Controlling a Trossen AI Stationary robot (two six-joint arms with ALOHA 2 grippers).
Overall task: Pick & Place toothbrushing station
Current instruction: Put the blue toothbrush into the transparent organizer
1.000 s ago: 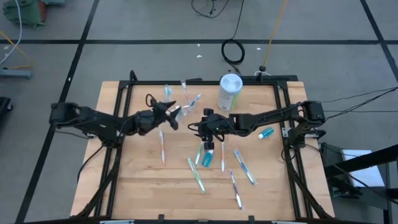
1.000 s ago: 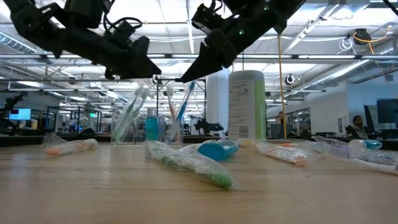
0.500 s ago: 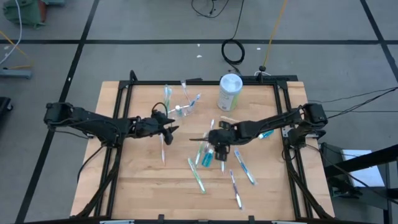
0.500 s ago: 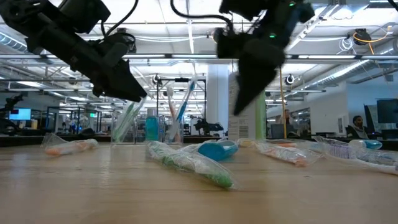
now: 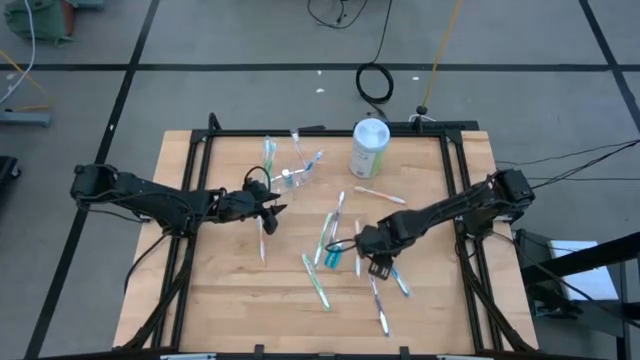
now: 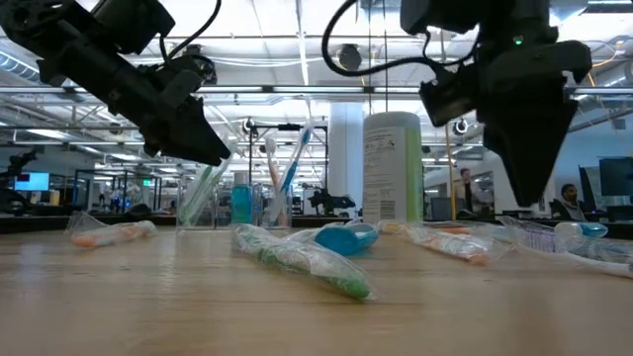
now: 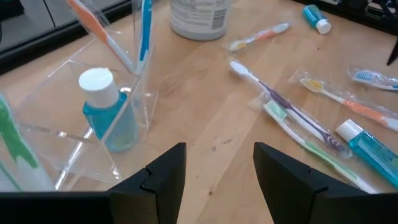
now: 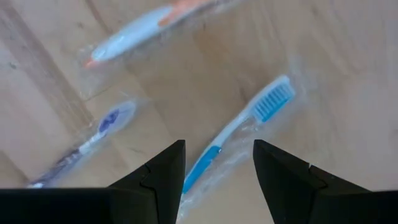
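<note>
Both claws are apart and empty: right claw (image 5: 378, 266) hovers over a wrapped blue brush (image 8: 239, 130) mid-desk (image 5: 230, 300), so next is descend and pinch; left claw (image 5: 270, 209) waits beside the clear cup (image 5: 290, 175) at desk rear.

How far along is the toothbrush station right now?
Partly done: the clear holder already has a few toothbrushes and a teal tube. Nothing is gripped; the right tool hangs open over a wrapped blue toothbrush, the left tool open beside the holder. Many wrapped brushes remain on the table.
</note>
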